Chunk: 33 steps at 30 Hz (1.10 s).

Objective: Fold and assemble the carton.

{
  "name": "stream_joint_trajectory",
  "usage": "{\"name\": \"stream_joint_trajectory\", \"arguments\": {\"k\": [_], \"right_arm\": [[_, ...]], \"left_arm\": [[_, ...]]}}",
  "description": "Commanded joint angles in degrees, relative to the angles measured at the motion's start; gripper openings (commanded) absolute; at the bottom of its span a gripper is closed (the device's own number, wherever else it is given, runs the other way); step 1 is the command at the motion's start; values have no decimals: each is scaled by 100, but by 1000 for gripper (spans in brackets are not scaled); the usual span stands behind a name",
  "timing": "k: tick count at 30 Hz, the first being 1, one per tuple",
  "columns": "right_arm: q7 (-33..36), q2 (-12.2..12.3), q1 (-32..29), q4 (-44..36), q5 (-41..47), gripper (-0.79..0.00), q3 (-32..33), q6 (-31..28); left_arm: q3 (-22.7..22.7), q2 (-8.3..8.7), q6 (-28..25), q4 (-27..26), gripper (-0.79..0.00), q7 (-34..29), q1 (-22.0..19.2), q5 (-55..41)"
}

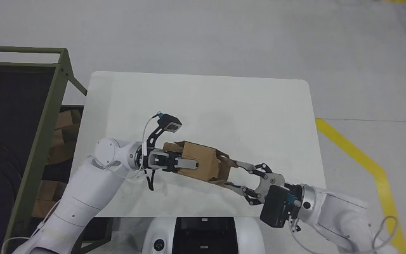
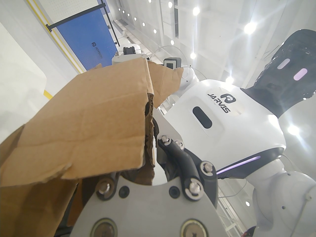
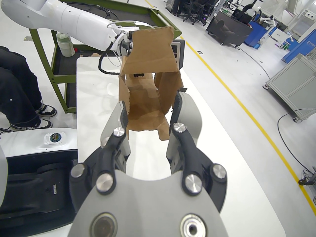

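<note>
Over the white table point(image 1: 254, 108), a little toward 6 o'clock from its middle, a brown carton point(image 1: 202, 159) hangs lengthwise between the two grippers, clear of the tabletop. It is partly opened into a tube. In the right wrist view the carton point(image 3: 148, 57) has one flap standing up at the far end and a ragged flap drooping at the near end.

At the carton's 9 o'clock end, the left gripper point(image 1: 181, 162) pinches one wall, with one finger lying along the outside. In the left wrist view a black finger point(image 2: 176, 154) sits just beside the torn cardboard edge of the carton point(image 2: 86, 124).

At the 4 o'clock end, the right gripper point(image 1: 233, 174) has its fingers point(image 3: 184, 109) spread wide, one on each side of the open mouth. They sit close against the walls, though I cannot tell whether they press.

A green cart point(image 1: 32, 49) stands at the table's 9 o'clock. A yellow floor line point(image 1: 355, 152) runs past at 3 o'clock.
</note>
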Motion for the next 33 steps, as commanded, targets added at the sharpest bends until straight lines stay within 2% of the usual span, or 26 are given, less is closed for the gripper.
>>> {"name": "stream_joint_trajectory", "arguments": {"k": [1, 11, 23, 33], "right_arm": [[32, -7, 20, -27, -39, -446, -53, 15], [264, -52, 199, -46, -71, -449, -246, 220], [490, -96, 408, -15, 67, -523, -344, 323], [380, -110, 187, -74, -101, -468, -255, 581]], "left_arm": [[-3, -7, 3, 3, -785, -3, -2, 3], [-27, -39, 49, 6, -785, -49, -5, 15], [-81, -67, 85, -7, -785, -85, 26, 43], [-128, -86, 73, -37, -785, -73, 76, 66]]}}
